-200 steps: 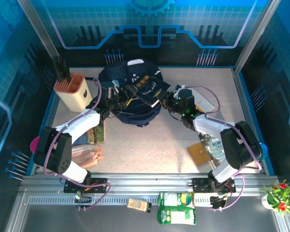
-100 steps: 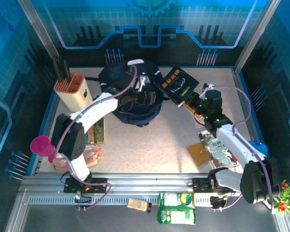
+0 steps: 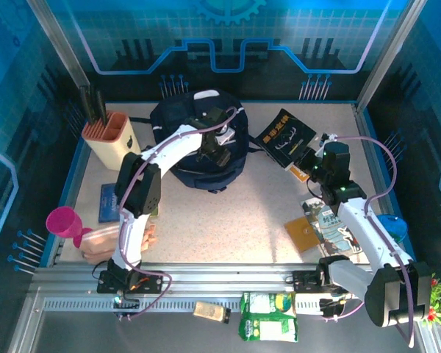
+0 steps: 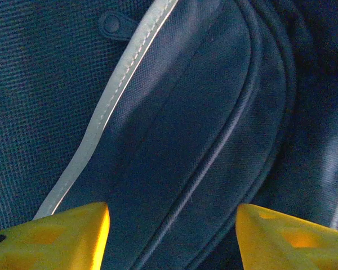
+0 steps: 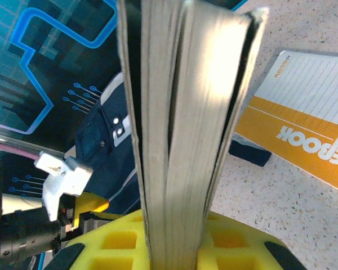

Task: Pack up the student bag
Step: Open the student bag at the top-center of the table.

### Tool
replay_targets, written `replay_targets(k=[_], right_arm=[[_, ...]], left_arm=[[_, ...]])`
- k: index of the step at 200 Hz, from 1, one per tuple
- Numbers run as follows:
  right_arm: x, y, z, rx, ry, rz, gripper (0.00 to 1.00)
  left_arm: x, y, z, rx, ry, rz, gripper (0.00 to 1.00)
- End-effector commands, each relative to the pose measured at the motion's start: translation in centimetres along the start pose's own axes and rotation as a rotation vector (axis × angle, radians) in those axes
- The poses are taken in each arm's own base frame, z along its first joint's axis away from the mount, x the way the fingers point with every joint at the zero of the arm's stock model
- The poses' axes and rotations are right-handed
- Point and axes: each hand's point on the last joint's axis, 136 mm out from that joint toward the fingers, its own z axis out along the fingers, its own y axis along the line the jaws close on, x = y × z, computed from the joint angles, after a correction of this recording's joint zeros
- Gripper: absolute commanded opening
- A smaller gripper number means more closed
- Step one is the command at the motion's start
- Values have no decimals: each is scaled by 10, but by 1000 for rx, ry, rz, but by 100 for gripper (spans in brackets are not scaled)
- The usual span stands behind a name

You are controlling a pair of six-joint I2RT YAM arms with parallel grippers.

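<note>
table (image 3: 228,220): left end effector (image 4: 172,219) parted over bag (image 3: 178,121); right end effector (image 3: 309,163), clamping book (image 3: 284,137), retreated

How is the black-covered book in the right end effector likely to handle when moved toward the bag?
The black-covered book probably flexes: its page block splits into a gap above the right end effector. Held by one edge, it may sag or fan open. It looks thick, so likely fairly heavy for that narrow grip.
</note>
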Motion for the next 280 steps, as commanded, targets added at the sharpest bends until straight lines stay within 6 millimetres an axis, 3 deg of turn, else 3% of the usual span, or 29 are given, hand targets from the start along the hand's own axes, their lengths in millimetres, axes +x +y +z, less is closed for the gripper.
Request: replay_targets(k=[1, 39, 69, 136, 162, 189, 228, 280], right_arm=[[-15, 12, -10, -52, -62, -22, 10], [-13, 11, -10, -51, -52, -2, 10], [-13, 12, -10, -49, -50, 3, 10], [-17, 11, -18, -27, -69, -7, 10], [-22, 11, -26, -8, -90, -24, 10], [-25, 4, -36, 44, -111, -31, 10], [-20, -8, -51, 118, -98, 18, 10], [-4, 33, -50, -78, 5, 118, 10]], left_arm=[[7, 1, 2, -14, 71, 101, 61], [16, 2, 26, -45, 161, 184, 61], [9, 12, 32, -156, 180, 210, 59], [-20, 21, 14, -232, 65, 132, 18], [-30, 21, -4, -242, 1, 101, 6], [-47, 19, -34, -244, -94, 68, 0], [-73, 25, -83, -294, -271, -17, 0], [-105, 20, -145, -257, -500, -115, 0]])
